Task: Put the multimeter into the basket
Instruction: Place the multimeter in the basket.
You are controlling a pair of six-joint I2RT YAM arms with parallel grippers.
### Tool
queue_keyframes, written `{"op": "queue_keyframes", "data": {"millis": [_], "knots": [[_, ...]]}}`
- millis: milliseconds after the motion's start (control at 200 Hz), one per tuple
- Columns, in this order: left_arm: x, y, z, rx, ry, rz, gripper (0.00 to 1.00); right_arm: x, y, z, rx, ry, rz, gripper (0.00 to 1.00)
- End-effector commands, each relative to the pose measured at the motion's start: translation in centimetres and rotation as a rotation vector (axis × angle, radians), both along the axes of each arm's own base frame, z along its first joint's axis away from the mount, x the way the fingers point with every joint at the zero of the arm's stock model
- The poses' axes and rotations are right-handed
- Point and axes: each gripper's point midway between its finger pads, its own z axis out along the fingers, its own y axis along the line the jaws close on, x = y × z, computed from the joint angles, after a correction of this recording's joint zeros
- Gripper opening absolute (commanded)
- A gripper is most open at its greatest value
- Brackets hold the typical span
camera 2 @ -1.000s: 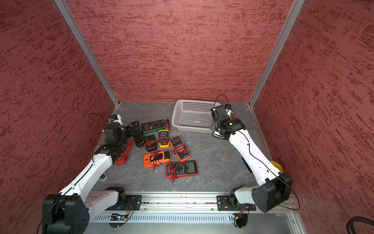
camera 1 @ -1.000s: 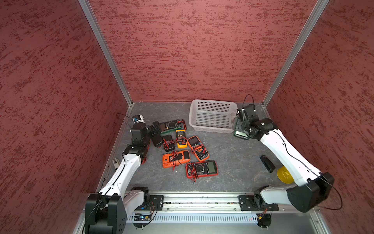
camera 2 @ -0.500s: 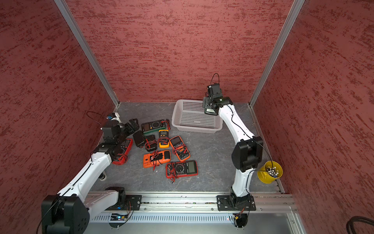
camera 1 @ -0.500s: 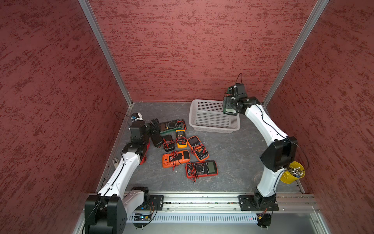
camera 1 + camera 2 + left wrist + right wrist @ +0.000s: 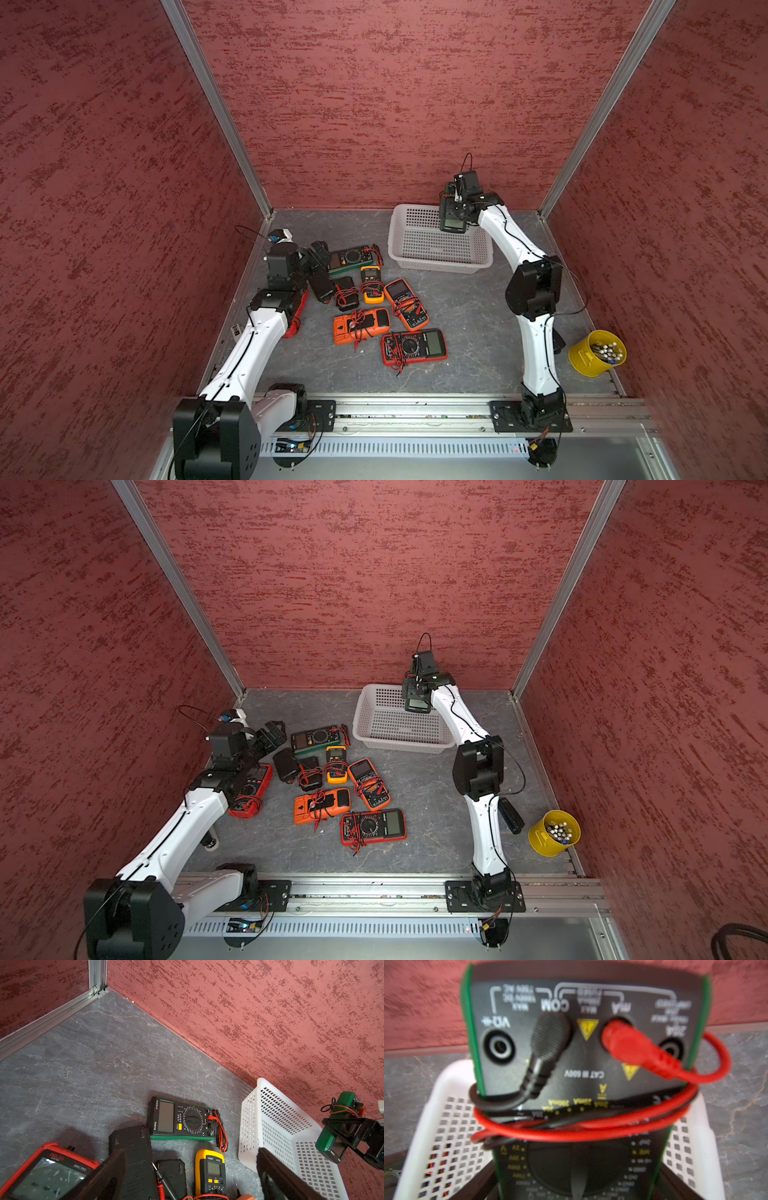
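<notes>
- Between the right fingers sits the green-cased multimeter. They are clenched across its two long sides at about the dial, with the jack end toward the wrist and the display end hanging beyond them.
- Just by those fingers, red and black test leads are plugged in and wound round the case. They are soft and loose, and likely to snag on a finger or in a hole on release.
- The case looks stiff: hard plastic in a rubbery green sleeve. The sides should therefore give a sure hold, and the weight seems moderate. The display face is probably the delicate part, so setting it down suits it better than dropping it.
- Below the fingers is the basket, white, perforated and seemingly empty. The multimeter hangs above one end of it, apart from the rim. The basket looks light and may slide if knocked.
- Well apart from them, the left fingers are spread wide and hold nothing. They sit well above the other multimeters lying on the desk.
</notes>
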Motion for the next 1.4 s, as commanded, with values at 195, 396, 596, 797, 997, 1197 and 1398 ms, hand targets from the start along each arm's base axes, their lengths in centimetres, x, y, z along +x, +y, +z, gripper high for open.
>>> {"op": "queue_keyframes", "data": {"millis": [195, 396, 596, 797, 997, 1197, 1398], "knots": [[-0.4, 0.3, -0.1, 0.011, 0.015, 0.011, 1.0, -2.3, -1.2, 0.4, -0.023, 0.002, -0.009, 0.0], [0.0, 0.5, -0.1, 0.027, 0.018, 0.012, 1.0, -3.6, -2.3, -2.2, -0.07, 0.06, -0.018, 0.0], [0.4, 0.5, 0.0, 0.028, 0.019, 0.01, 1.0, -3.8, -3.0, -4.2, -0.089, 0.107, -0.021, 0.0], [0.3, 0.5, -0.4, 0.025, 0.032, 0.011, 1.0, -4.0, -3.6, -6.4, -0.086, 0.175, -0.03, 0.0], [0.3, 0.5, -0.5, 0.035, 0.033, 0.009, 1.0, -4.5, -3.7, -8.7, -0.085, 0.244, -0.033, 0.0], [0.2, 0.7, -0.5, 0.046, 0.036, 0.011, 1.0, -4.7, -3.6, -11.0, -0.073, 0.305, -0.031, 0.09], [0.0, 0.9, -0.6, 0.053, 0.041, 0.017, 1.0, -4.8, -3.3, -12.2, -0.055, 0.335, -0.038, 0.47]]}}
